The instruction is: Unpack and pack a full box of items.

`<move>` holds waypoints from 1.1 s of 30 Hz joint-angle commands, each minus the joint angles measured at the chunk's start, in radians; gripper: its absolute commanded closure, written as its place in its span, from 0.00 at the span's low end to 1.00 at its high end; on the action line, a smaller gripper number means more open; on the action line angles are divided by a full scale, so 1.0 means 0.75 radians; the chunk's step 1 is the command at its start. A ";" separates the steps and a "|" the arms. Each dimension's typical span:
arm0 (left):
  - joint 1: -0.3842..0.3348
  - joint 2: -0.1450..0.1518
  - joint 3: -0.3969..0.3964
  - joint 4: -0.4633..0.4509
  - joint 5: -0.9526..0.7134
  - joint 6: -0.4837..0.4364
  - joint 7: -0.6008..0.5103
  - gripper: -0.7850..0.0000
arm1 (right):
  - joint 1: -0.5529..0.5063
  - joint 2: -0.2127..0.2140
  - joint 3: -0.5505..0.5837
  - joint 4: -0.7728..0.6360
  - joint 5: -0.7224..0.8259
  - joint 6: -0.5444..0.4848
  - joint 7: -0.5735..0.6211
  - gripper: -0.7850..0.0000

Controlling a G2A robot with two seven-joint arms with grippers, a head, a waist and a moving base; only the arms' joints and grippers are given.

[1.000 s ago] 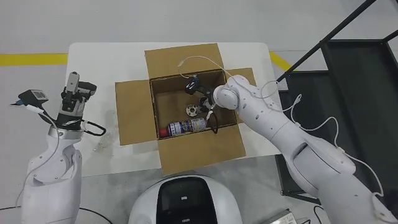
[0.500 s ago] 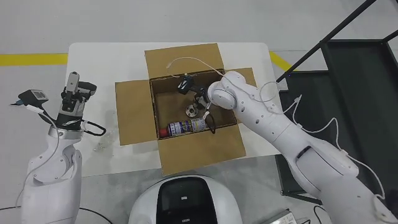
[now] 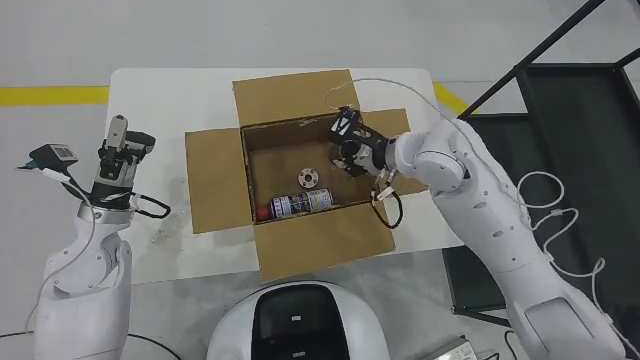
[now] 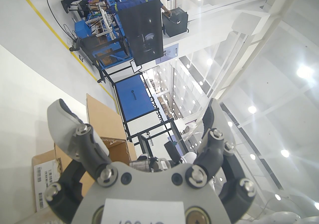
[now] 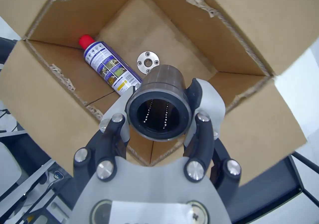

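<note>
I count one box (image 5: 224,11), with one spray can (image 5: 109,68) and one flange disc (image 5: 147,63) inside; my right gripper (image 5: 163,90) clamps one steel bushing (image 5: 162,80) over the box.

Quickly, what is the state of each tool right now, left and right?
Left tool: open, holding nothing.
Right tool: closed on the hollow metal cylinder.
</note>
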 commanded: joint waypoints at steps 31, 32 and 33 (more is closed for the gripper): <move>0.000 0.000 0.000 0.000 0.000 0.000 0.000 0.00 | -0.271 0.050 0.301 -0.103 0.076 -0.019 -0.134 1.00; 0.000 0.000 0.000 0.000 0.000 0.000 0.000 0.00 | -0.273 0.053 0.322 -0.093 0.079 -0.015 -0.143 1.00; 0.000 0.000 0.000 0.000 0.000 0.000 0.000 0.00 | -0.274 0.057 0.350 -0.081 0.086 -0.012 -0.146 1.00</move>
